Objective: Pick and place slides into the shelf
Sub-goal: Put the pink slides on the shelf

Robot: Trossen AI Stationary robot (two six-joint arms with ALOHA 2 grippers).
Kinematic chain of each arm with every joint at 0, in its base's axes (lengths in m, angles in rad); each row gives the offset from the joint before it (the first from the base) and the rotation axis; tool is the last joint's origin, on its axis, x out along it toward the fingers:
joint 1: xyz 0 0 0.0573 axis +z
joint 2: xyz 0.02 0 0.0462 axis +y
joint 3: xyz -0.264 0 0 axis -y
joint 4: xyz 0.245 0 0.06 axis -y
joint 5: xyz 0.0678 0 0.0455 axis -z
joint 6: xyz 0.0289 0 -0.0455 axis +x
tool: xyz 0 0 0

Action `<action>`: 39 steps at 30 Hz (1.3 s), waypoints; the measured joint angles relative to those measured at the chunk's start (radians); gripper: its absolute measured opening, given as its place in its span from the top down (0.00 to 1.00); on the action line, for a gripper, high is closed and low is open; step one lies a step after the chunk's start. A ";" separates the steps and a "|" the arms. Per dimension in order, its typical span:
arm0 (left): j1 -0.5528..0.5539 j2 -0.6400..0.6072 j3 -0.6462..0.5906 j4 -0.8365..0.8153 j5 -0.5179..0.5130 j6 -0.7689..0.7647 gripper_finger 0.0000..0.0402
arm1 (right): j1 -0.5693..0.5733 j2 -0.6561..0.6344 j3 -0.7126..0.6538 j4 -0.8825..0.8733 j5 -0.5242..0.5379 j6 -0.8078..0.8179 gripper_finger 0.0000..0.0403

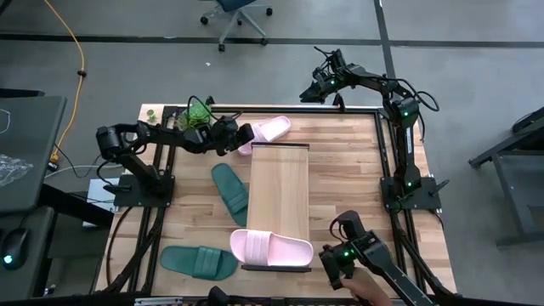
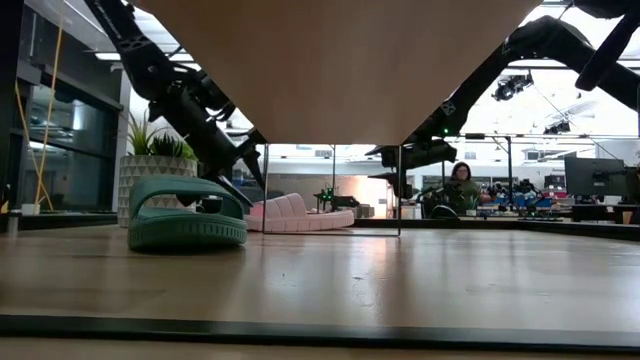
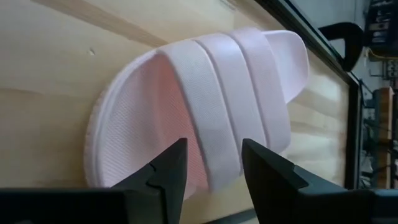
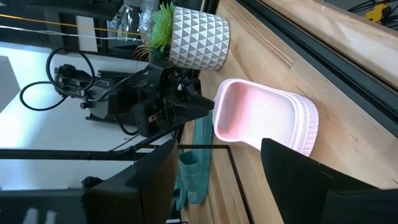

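A pale pink slide (image 1: 274, 129) lies sole down on the table, just beyond the far end of the shelf (image 1: 280, 183). My left gripper (image 3: 211, 165) is open over its middle. One finger stands over the footbed and the other over the ribbed strap (image 3: 236, 93); no touch shows. A second pink slide (image 1: 272, 249) lies across the shelf's near end. Two teal slides (image 1: 229, 191) (image 1: 198, 261) rest on the table left of the shelf. My right gripper (image 4: 217, 180) is open past the table's far edge, facing the far pink slide (image 4: 264, 118).
A potted plant (image 1: 200, 110) stands at the far left corner behind my left arm. A black frame (image 1: 381, 144) borders the table. Another dark arm-like device (image 1: 348, 255) sits at the near right. A person (image 2: 462, 185) sits in the room beyond.
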 joint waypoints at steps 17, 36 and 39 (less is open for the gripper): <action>-0.001 0.035 0.000 0.017 -0.041 -0.046 0.64 | 0.000 0.000 0.000 0.001 0.000 -0.001 0.45; 0.000 0.078 0.000 0.097 -0.065 -0.065 0.64 | 0.000 0.000 0.000 0.007 0.023 -0.009 0.45; 0.000 0.101 0.000 0.152 -0.045 -0.074 0.64 | 0.000 0.000 0.000 0.007 0.023 -0.008 0.45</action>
